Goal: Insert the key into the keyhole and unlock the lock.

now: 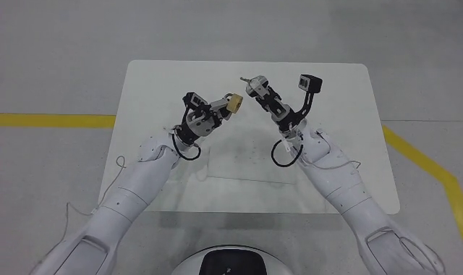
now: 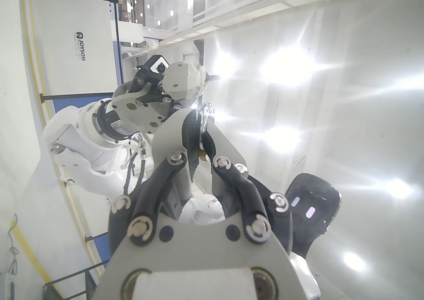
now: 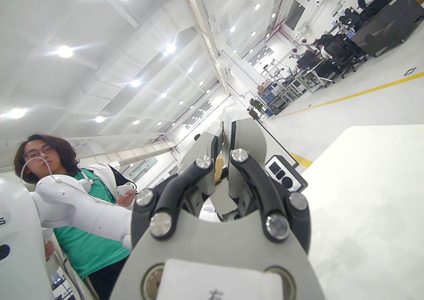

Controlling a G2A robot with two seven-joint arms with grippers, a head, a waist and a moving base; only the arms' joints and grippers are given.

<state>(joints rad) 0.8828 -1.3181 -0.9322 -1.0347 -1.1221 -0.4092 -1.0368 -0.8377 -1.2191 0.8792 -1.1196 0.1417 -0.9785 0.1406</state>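
Both arms are raised over the middle of the white table [image 1: 333, 174]. My left gripper [image 1: 226, 106] is shut on a brass-coloured padlock [image 1: 234, 103], which sticks out past its fingertips. In the left wrist view the lock's metal shackle [image 2: 207, 111] shows between my closed fingers [image 2: 190, 129]. My right gripper [image 1: 255, 85] is shut on a small metal key [image 1: 244, 79], whose tip sits a short gap behind and to the right of the lock, apart from it. From the left wrist, the right gripper [image 2: 185, 82] and key tip [image 2: 212, 76] appear just beyond the lock. The key's thin blade [image 3: 222, 125] stands between my right fingers.
The tabletop [image 3: 364, 188] under the grippers is bare, with a faint rectangular outline [image 1: 249, 163] near its front middle. Yellow floor tape [image 1: 51, 120] runs past both sides of the table.
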